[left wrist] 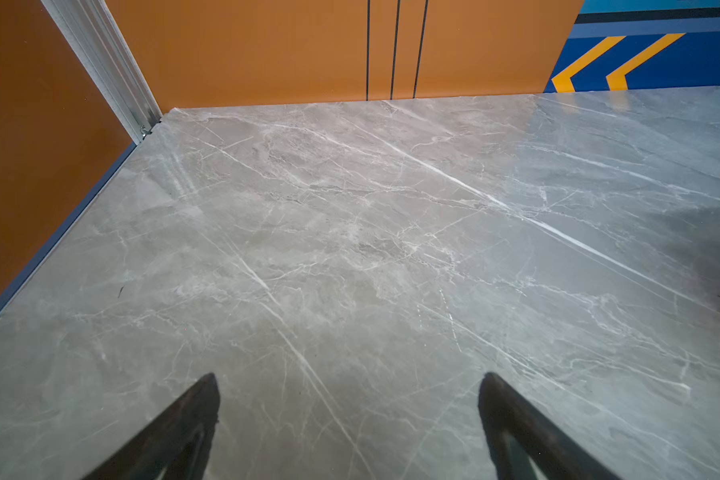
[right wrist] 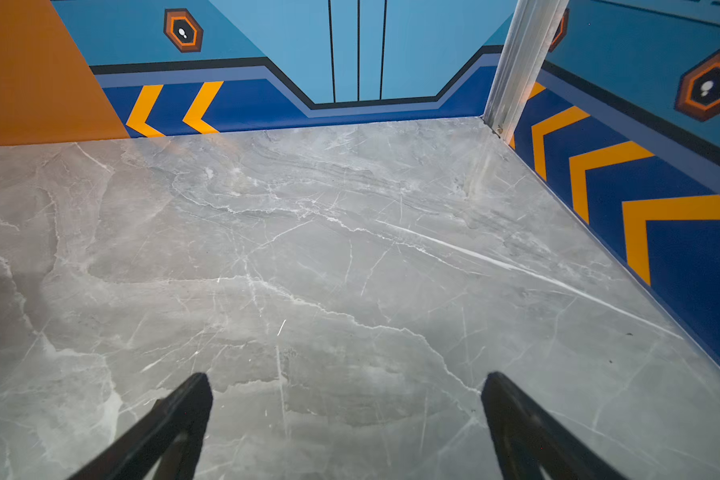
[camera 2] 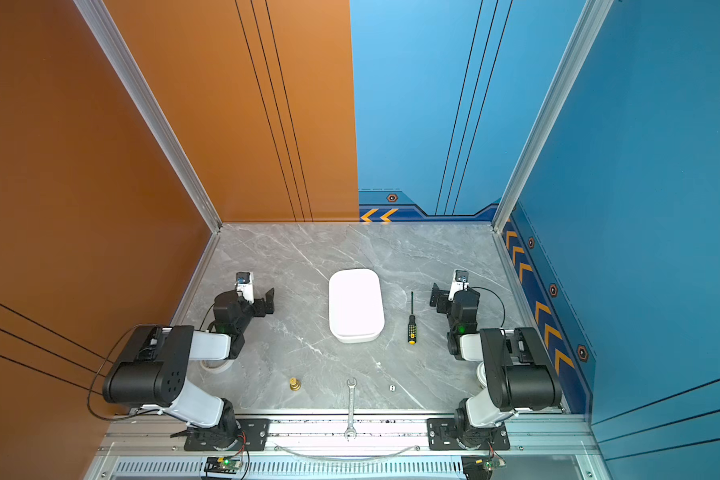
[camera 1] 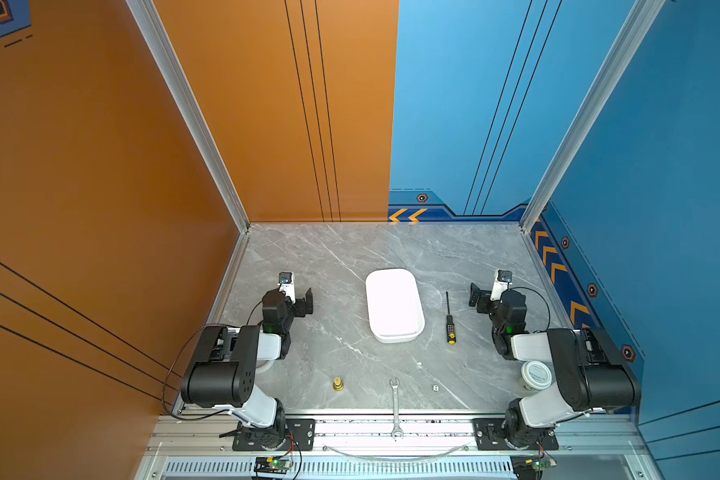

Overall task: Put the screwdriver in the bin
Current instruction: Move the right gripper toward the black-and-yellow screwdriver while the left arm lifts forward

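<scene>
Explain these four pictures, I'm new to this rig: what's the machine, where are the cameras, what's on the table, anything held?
Two robot arms, each ending in a two-finger gripper. Two pictures look down from overhead; two come from cameras on the wrists, showing mostly fingertips and table. On the marble table lie the white bin, the screwdriver just right of it, a wrench at the front edge, a brass piece, a white cube and a round jar. The left gripper and right gripper are both open, holding nothing.

On the grey marble table [camera 1: 329, 257] lie a white rectangular plastic bin [camera 1: 395, 337], a black yellow-capped screwdriver [camera 1: 450, 326] just beside it, a silver wrench [camera 1: 395, 405] and a small brass fitting [camera 1: 338, 384].
</scene>
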Controlling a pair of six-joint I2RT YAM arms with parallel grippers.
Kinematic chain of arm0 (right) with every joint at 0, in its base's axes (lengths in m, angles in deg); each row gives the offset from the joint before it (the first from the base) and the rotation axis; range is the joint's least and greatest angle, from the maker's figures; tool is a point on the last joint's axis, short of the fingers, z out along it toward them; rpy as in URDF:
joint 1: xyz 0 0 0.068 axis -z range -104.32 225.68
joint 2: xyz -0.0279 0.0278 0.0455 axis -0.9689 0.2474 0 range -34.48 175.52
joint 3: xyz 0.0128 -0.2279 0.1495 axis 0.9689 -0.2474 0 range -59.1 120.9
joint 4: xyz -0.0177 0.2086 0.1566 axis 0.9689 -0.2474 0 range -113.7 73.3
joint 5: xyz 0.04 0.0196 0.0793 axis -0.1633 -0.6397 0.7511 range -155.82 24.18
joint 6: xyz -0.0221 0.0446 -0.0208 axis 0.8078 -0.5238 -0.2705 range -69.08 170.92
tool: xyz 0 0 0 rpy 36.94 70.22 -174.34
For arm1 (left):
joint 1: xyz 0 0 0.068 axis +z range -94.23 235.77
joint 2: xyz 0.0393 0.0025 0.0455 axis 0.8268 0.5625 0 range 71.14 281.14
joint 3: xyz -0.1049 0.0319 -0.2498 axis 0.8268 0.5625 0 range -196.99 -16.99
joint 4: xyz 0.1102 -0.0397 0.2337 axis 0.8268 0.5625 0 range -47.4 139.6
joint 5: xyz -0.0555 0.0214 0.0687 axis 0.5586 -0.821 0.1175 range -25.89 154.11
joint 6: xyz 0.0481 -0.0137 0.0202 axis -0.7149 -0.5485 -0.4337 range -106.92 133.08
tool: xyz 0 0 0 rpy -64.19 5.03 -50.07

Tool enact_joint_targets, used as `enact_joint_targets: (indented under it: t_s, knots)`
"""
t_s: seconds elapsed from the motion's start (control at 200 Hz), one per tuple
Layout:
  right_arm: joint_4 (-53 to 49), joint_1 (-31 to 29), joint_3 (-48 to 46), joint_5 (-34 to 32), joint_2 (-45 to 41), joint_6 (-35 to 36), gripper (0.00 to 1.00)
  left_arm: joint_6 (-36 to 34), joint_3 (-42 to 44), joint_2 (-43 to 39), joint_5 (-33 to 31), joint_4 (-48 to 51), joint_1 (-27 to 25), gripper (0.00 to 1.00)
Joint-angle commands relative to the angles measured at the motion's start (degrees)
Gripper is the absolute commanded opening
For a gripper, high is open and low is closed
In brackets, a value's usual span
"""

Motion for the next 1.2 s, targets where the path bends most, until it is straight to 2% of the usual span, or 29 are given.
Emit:
enact_joint_targets:
  t_s: [0.0, 0.195, 0.346, 0.446, 0.526, 0.581, 0.666, 0.791, 0.906, 1.016, 1.197]
  knots:
    - [-1.03, 0.27, 1.04, 0.05, 0.48, -0.40, 1.00, 0.89, -0.98, 0.16, -0.77, -0.23, -0.05, 0.98]
    - [-1.06, 0.19, 1.04, -0.14, 0.48, -0.31, 1.00, 0.86, -0.86, 0.06, -0.59, -0.29, -0.05, 0.98]
    - [-3.60, -0.59, 1.24, -5.10, -2.64, -1.04, 1.00, -0.52, -0.78, -1.94, 0.84, 0.89, -0.66, 0.98]
    - [-16.16, -1.29, 4.06, -8.65, -11.05, -1.67, 1.00, -0.95, -1.91, -8.32, 0.81, 8.40, -0.92, 0.98]
    - [-31.55, -1.75, 9.18, -8.44, -18.36, -4.70, 1.00, -1.17, -4.01, -14.14, 0.37, 16.71, -2.03, 0.98]
    - [-42.57, -2.16, 12.95, -6.95, -21.64, -7.79, 1.00, 2.69, -6.03, -17.43, 1.28, 22.25, -2.25, 0.98]
    - [-57.73, -3.34, 19.01, -3.89, -23.73, -11.48, 1.00, 8.49, -8.46, -19.87, 6.98, 28.01, -2.70, 0.98]
    - [-72.36, -6.89, 24.63, 1.76, -22.63, -14.64, 1.00, 15.99, -10.16, -20.16, 13.71, 32.21, -4.45, 0.98]
    - [-78.94, -11.69, 25.77, 3.58, -20.28, -18.31, 1.00, 21.55, -9.87, -19.72, 17.79, 33.17, -6.87, 0.98]
    - [-80.66, -16.00, 24.08, 3.92, -18.63, -21.40, 1.00, 25.84, -9.12, -19.12, 19.58, 33.57, -10.22, 0.98]
    - [-81.34, -17.31, 20.63, 5.51, -18.09, -22.38, 1.00, 28.30, -9.86, -17.50, 20.28, 38.51, -15.30, 0.98]
